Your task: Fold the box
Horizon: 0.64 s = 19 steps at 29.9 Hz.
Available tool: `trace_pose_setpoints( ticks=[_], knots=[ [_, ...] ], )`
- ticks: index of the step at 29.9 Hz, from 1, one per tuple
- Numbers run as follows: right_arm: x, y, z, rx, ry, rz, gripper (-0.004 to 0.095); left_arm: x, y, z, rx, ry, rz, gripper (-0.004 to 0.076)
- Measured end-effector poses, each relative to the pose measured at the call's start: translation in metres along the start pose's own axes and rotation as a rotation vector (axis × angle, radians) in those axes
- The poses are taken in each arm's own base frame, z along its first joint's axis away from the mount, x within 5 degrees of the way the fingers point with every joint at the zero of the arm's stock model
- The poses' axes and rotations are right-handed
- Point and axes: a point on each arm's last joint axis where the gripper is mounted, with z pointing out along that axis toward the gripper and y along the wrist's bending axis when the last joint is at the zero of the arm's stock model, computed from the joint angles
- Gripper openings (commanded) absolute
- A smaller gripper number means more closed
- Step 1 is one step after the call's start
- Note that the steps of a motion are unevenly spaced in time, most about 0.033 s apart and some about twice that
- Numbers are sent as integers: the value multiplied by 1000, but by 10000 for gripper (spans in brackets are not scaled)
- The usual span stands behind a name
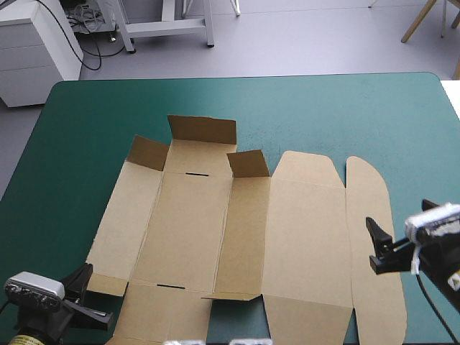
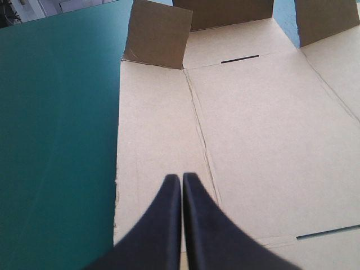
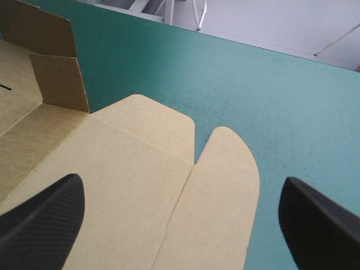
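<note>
One at each side of the box [image 1: 244, 230]: left gripper [image 2: 181, 177] pinched together, right gripper [image 3: 181, 180] spread wide.

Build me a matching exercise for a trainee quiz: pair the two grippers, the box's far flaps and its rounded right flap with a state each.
Things:
1. left gripper
2. right gripper
3. far flaps
4. rounded right flap

States:
A. lying flat
B. shut
C. open
D. standing up

Pairs: 1-B, 2-C, 3-D, 4-A.
</note>
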Motion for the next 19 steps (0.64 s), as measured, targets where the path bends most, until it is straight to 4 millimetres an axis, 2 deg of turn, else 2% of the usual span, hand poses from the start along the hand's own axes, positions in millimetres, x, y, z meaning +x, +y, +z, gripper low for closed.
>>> trace_pose_setpoints(
  ticks=[7, 14, 19],
  knots=[
    [-46, -2, 65, -169, 100, -6, 860, 0, 0, 0, 0, 0, 0, -10],
    [-66, -2, 135, -291, 196, 1, 858, 0, 0, 0, 0, 0, 0, -10],
    [-81, 18, 178, -394, 248, -71, 858, 0, 0, 0, -1, 0, 1, -10]
  ],
)
